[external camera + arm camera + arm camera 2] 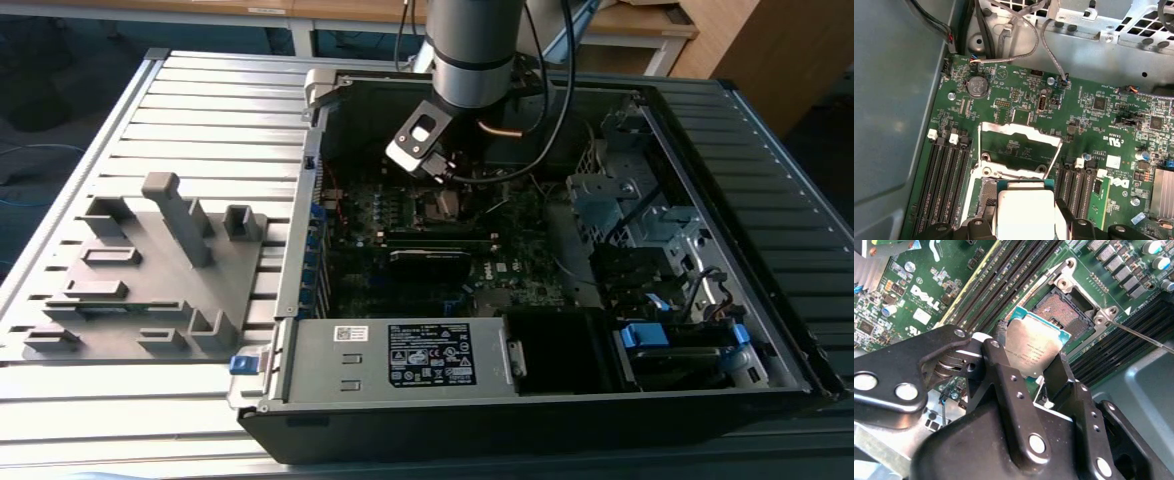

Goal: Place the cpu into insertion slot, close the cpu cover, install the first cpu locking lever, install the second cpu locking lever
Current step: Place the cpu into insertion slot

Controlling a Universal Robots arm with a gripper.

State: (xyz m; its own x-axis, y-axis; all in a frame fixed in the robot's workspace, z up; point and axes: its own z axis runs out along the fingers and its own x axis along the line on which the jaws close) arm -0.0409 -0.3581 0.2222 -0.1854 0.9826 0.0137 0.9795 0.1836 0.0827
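cpu (1034, 347) | clamped in gripper (1029, 364) | partly over insertion slot (1061, 310)

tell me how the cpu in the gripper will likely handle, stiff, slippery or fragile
Probably stiff: the cpu sits flat and unbent in the gripper. Its smooth metal top looks slippery, so gripping it by the edges seems sensible. It is likely fragile underneath, since the open insertion slot shows a fine contact field.

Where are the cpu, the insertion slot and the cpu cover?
cpu (1031, 347), second wrist view, silvery top.
insertion slot (1064, 315), second wrist view, dark pin field.
cpu cover (1014, 130), first wrist view, frame bar.
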